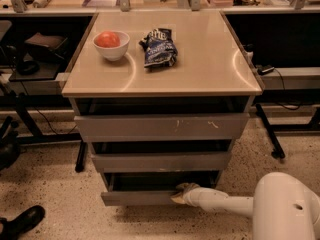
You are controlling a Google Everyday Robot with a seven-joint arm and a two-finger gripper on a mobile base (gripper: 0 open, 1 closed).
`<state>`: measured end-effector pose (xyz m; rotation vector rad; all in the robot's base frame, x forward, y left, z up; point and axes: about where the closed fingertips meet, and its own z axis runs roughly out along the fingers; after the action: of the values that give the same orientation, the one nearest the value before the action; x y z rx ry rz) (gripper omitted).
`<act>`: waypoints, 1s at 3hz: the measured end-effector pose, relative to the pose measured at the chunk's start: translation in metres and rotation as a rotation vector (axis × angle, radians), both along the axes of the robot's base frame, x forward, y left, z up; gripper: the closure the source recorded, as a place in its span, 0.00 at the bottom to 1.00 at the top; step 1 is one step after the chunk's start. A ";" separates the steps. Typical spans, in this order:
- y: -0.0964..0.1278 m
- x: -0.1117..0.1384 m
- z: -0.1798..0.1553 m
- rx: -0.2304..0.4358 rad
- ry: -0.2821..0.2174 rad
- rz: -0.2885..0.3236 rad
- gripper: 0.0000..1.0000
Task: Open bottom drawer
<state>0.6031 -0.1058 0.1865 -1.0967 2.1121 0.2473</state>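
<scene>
The bottom drawer (137, 197) is the lowest, narrowest grey front of three under the beige cabinet top. It stands pulled out a little, with a dark gap above its front edge. My gripper (178, 194) comes in from the lower right on a white arm (225, 202) and rests at the drawer's top edge, right of centre. The middle drawer (160, 162) and the wide top drawer (160, 127) with pale scratch marks sit above it.
On the cabinet top (200, 69) stand a white bowl (111, 46) holding a red fruit and a dark snack bag (158, 47). Black table legs (270, 131) flank the cabinet. A black shoe (22, 222) lies on the speckled floor at lower left.
</scene>
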 end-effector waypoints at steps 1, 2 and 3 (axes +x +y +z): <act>-0.007 -0.001 0.003 -0.011 -0.007 -0.009 1.00; -0.018 -0.003 0.007 -0.025 -0.016 -0.023 1.00; -0.018 -0.021 0.007 -0.022 -0.020 -0.030 1.00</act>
<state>0.5819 -0.1236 0.1940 -1.0751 2.1160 0.1987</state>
